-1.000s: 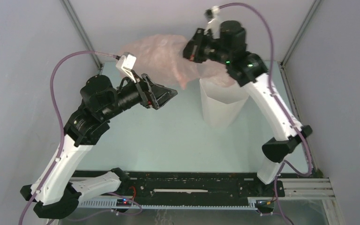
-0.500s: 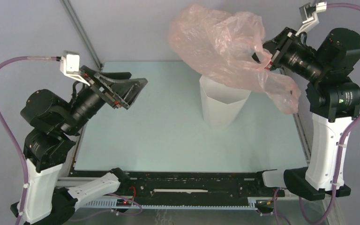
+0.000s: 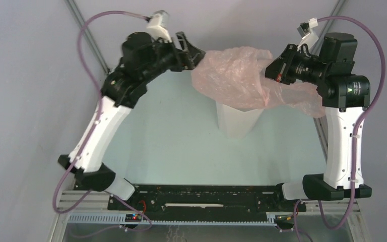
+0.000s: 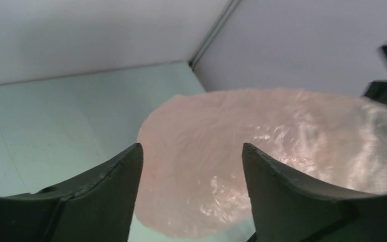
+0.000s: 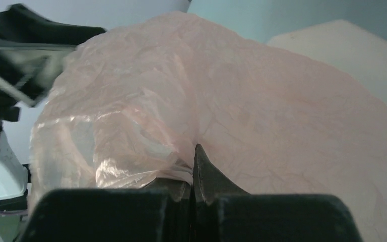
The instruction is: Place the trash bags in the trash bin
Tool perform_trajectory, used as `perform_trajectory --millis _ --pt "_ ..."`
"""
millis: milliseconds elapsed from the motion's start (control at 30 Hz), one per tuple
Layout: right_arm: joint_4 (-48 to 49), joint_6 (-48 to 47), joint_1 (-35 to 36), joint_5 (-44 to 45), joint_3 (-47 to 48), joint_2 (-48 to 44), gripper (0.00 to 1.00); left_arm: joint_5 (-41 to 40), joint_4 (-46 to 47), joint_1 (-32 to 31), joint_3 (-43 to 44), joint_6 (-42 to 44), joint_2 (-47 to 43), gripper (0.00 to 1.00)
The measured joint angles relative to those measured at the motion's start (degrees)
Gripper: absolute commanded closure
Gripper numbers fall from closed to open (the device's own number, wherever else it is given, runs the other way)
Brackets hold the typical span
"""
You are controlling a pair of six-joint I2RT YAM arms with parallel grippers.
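Observation:
The pale-pink trash bag (image 3: 232,75) hangs bunched in the air over the white faceted trash bin (image 3: 238,121) and hides the bin's rim. My right gripper (image 3: 271,70) is shut on a gathered fold at the bag's right side; in the right wrist view the film is pinched between the closed fingertips (image 5: 196,151), and the bag (image 5: 262,96) fills the view, with the bin (image 5: 347,40) pale behind it. My left gripper (image 3: 194,53) is open at the bag's left edge. In the left wrist view the bag (image 4: 262,151) lies just beyond its spread fingers (image 4: 116,191), untouched.
The pale green table (image 3: 171,136) spreads around the bin. Grey walls with metal corner posts (image 3: 88,35) close in the back and sides. The black base rail (image 3: 206,196) runs along the near edge.
My left arm has swung from the left side up to the back, beside the bag. My right gripper has brought the bag to the right, over the bin.

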Motion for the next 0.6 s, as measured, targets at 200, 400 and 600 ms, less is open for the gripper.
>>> perform_trajectory --millis 200,400,600 --pt "0.28 1.01 -1.64 2.80 -0.04 -0.68 1.00 9.81 2.14 0.13 -1.22 -3.39 8.98 0.50" --pt "2.29 4.02 -1.79 6.38 -2.14 -2.25 1.00 16.15 7.43 -0.76 -1.99 -8.07 12.70 0.61" --pt "5.03 7.10 -1.79 7.96 -5.03 -4.02 1.00 19.04 10.69 -4.00 -0.20 -10.86 20.70 0.70"
